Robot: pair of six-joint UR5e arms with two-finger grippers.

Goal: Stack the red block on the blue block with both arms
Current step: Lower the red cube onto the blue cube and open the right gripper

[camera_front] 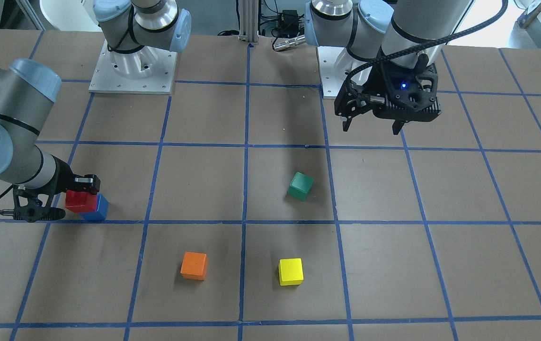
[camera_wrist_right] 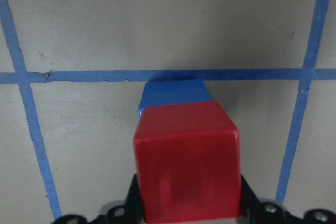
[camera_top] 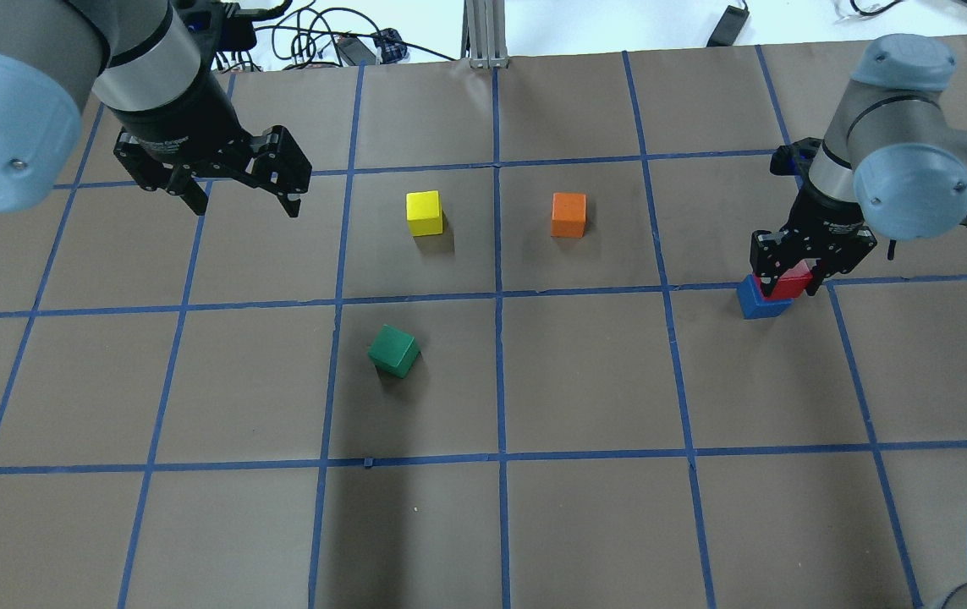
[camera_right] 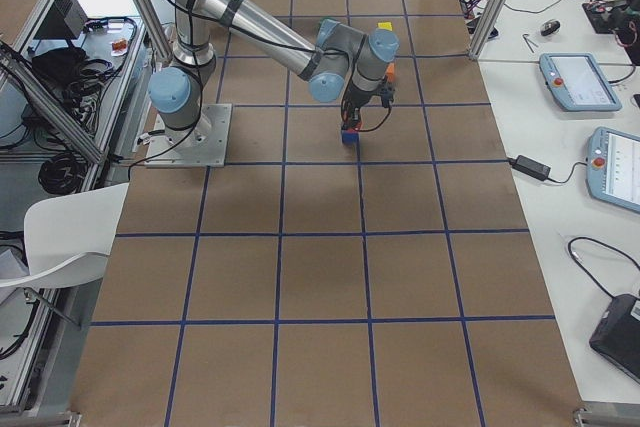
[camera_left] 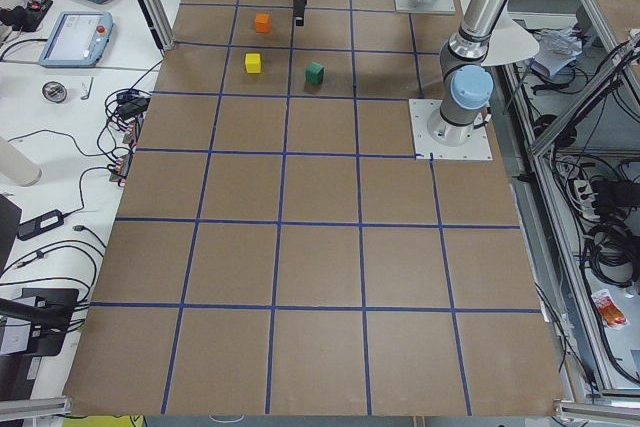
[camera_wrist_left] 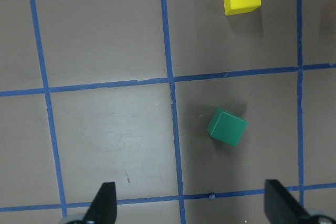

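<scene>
In the right wrist view, the nearest item is the red block (camera_wrist_right: 186, 163), clamped between the jaws of the right gripper (camera_top: 789, 269). Directly beyond and below it is the blue block (camera_wrist_right: 173, 92), of which only the far edge shows past the red one. It stands on the brown worktop (camera_top: 585, 381) just beside a blue tape line, on the robot's right side. The step in hand is judged to be placement. The red block is over the blue block, but the views do not show whether the two faces are touching. The next move calls for squaring the red block over the blue one, seating it, then spreading the jaws and lifting straight up so the stack is not dragged. Farther off, the orange cube (camera_top: 568, 214), yellow cube (camera_top: 424, 212) and green cube (camera_top: 394, 350) lie well apart from the stack. The left gripper (camera_top: 246, 203) hangs above the worktop, jaws spread and empty. No brand, label or legible writing appears on any cube or gripper.
</scene>
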